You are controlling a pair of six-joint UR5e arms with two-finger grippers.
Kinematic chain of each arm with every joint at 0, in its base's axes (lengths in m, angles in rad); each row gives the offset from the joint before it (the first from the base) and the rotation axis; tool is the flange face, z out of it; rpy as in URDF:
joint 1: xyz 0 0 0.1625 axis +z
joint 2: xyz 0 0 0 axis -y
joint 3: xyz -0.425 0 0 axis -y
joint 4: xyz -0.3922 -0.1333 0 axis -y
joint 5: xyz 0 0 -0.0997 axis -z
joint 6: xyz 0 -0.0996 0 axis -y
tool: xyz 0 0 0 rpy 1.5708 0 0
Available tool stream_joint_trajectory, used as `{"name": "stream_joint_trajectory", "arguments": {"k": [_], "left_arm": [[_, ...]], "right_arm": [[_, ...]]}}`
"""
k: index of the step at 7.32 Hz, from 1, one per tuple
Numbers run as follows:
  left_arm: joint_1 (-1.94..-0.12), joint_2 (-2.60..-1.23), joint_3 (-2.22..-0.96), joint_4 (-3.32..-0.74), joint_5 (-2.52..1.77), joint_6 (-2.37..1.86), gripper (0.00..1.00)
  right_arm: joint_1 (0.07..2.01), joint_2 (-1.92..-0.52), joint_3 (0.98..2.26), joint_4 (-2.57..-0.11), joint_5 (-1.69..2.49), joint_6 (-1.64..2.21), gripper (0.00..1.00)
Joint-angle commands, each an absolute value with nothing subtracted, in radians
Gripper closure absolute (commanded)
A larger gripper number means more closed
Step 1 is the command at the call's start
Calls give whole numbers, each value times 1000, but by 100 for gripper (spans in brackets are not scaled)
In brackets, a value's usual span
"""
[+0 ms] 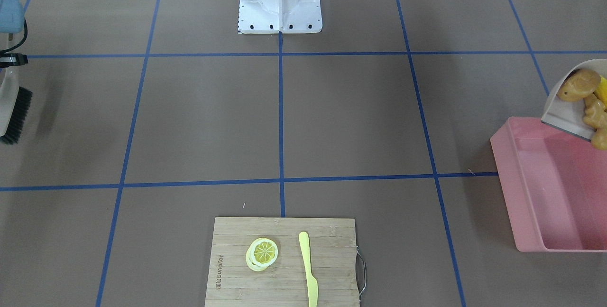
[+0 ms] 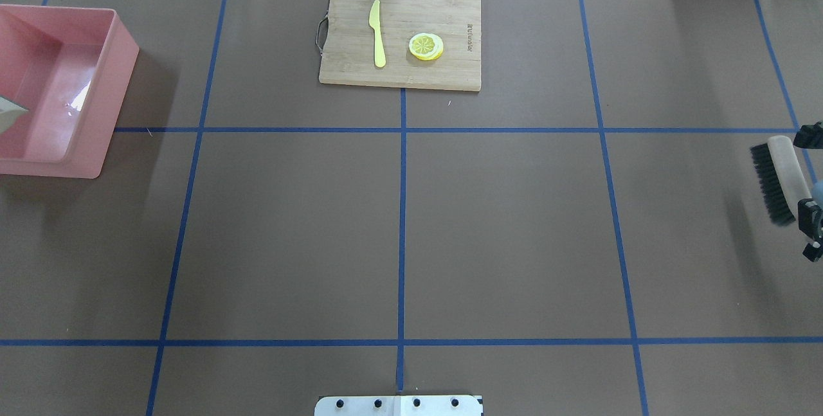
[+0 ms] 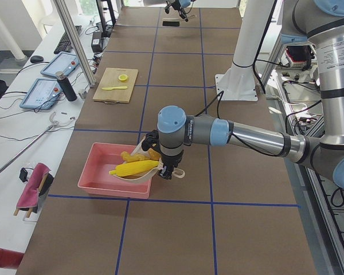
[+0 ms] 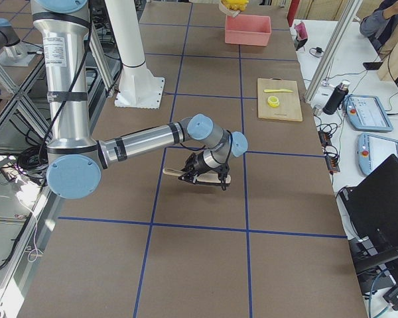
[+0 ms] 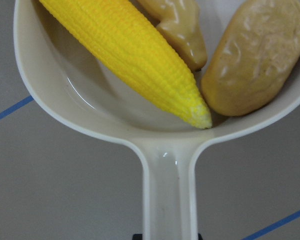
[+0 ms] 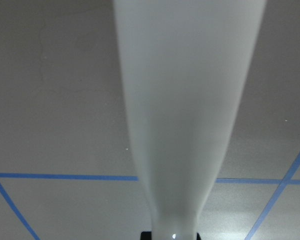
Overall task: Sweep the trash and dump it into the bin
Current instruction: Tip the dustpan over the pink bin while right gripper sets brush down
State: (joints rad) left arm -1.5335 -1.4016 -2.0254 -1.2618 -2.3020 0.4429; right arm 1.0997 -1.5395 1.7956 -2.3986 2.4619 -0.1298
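Left claw point(image 3: 169, 170) clenches glossy dustpan point(image 5: 90, 112) of bumpy corn point(image 5: 135, 55); right claw point(image 4: 204, 171) clenches bristly brush point(image 2: 777, 178)

Left arm point(image 3: 252, 136): bare silver tubes, round joint housings, light blue caps point(image 3: 172, 119), dark rings where tube meets joint. Small dark lettering point(image 3: 339, 52) on the upper tube, too small to read. Thin black cable point(image 3: 216, 103) loops off the forearm. Right arm point(image 4: 139, 140): same silver-and-blue build, black bands on the forearm. Both share a white pedestal point(image 4: 129, 53) with ribbed, flared foot and flat white base plate point(image 1: 315, 17); a row of black screws point(image 1: 271, 26) along its edge
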Motion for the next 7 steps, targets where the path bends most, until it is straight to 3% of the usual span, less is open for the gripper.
{"name": "stream_joint_trajectory", "arguments": {"k": [1,4,7], "left_arm": [[-1534,-1514,-2043,-1032,-2289,443,100],[-1534,-1626,-2092,-714,-2269,443,100],[-1532,-1649,-2080,-507,-2263,521,100]], "right_arm": [[1036,-1546,1773,-2404,2464,-132,100],[1016,-1629,1821,-2393,2465,-132,100],[1015,-1675,1839,-2393,2523,-132,100]]}}
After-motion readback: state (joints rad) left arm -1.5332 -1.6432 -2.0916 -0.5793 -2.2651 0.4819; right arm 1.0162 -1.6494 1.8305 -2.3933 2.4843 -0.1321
